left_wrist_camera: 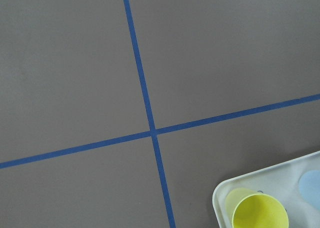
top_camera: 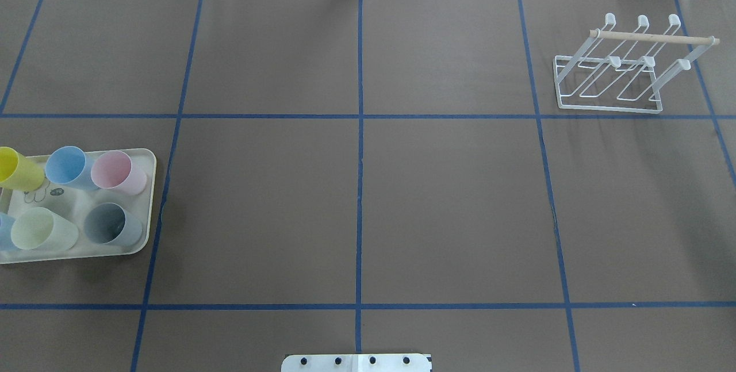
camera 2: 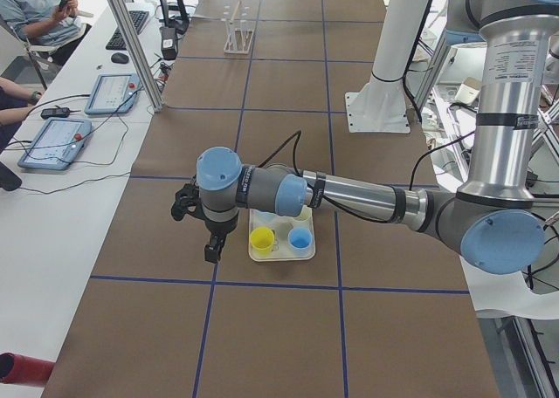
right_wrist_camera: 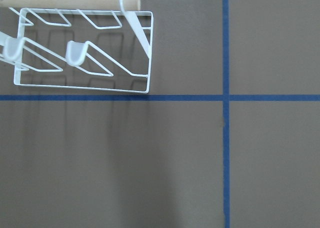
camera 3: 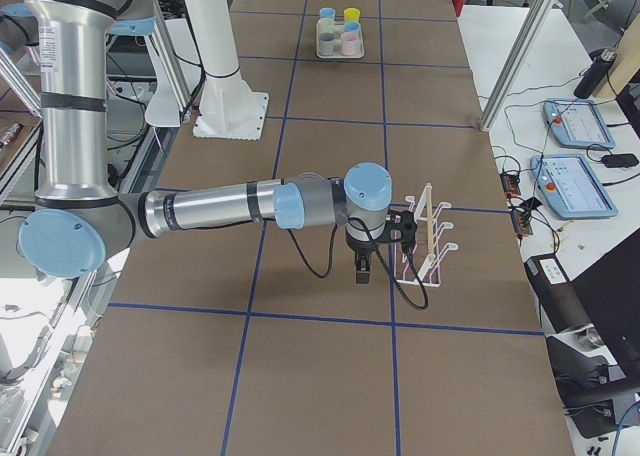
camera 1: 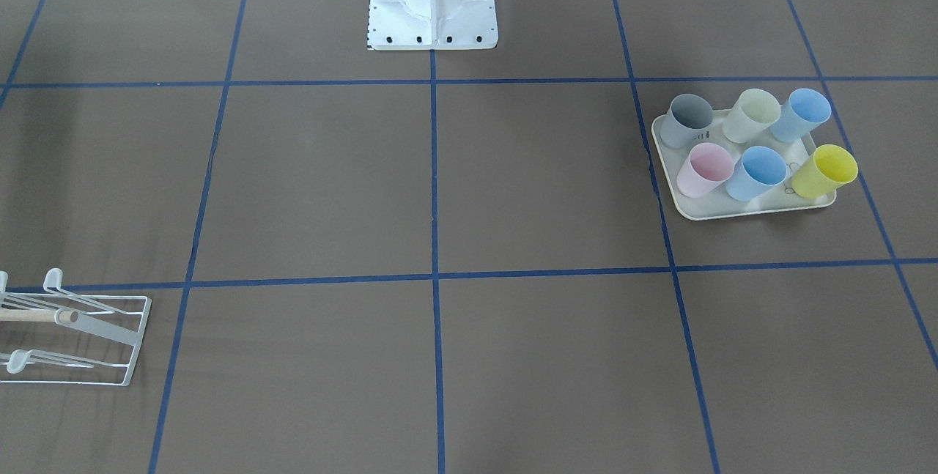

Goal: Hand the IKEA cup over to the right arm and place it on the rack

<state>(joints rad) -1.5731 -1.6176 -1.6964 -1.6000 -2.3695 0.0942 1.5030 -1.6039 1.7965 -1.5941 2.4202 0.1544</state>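
Solely in side views: left pincer (camera 2: pixel 210 251), right pincer (camera 3: pixel 362 272) by rack (camera 3: pixel 426 234), gape unclear.

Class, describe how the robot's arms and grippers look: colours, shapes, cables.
The left arm and right arm are silver-grey tubes with pale blue joint caps. The left gripper and right gripper are black. A loose black cable loops from the right arm.
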